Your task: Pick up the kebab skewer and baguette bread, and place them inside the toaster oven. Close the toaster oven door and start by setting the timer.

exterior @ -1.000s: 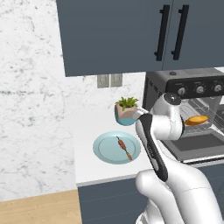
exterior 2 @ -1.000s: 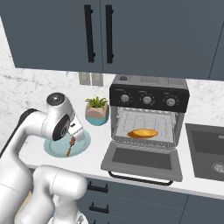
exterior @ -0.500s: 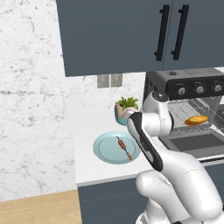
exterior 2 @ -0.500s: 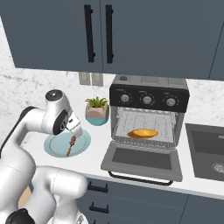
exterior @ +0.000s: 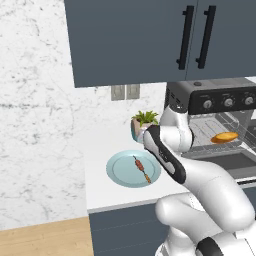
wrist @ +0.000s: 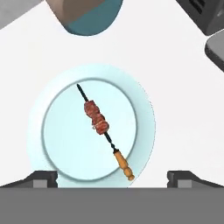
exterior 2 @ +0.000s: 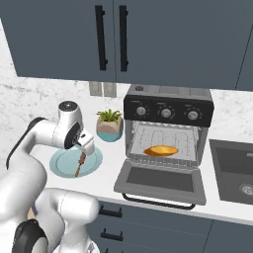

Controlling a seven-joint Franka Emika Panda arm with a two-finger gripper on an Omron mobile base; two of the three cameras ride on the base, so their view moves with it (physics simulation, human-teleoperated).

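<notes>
The gripper [wrist: 112,177] is hanging over the pale blue plate [wrist: 43,109], with its jaws standing wide and nothing between them. The kebab skewer [wrist: 104,130] is lying on this plate, directly below the hand. In the hand view, its long axis is running on a diagonal from the dark pointed tip at the upper left to the orange handle at the lower right, so it is crossing the line between the two fingertips at an angle. I judge the hand will need some turning before it is coming down over the meat chunks.

The plate is sitting near the front edge of the worktop [exterior: 100,190], between the left end and the toaster oven [exterior 2: 168,106]. The arm is bending at the elbow, with the wrist pointing down. The toaster oven door [exterior 2: 160,183] is lying open, and the baguette bread [exterior 2: 160,150] is already resting on the rack inside.
</notes>
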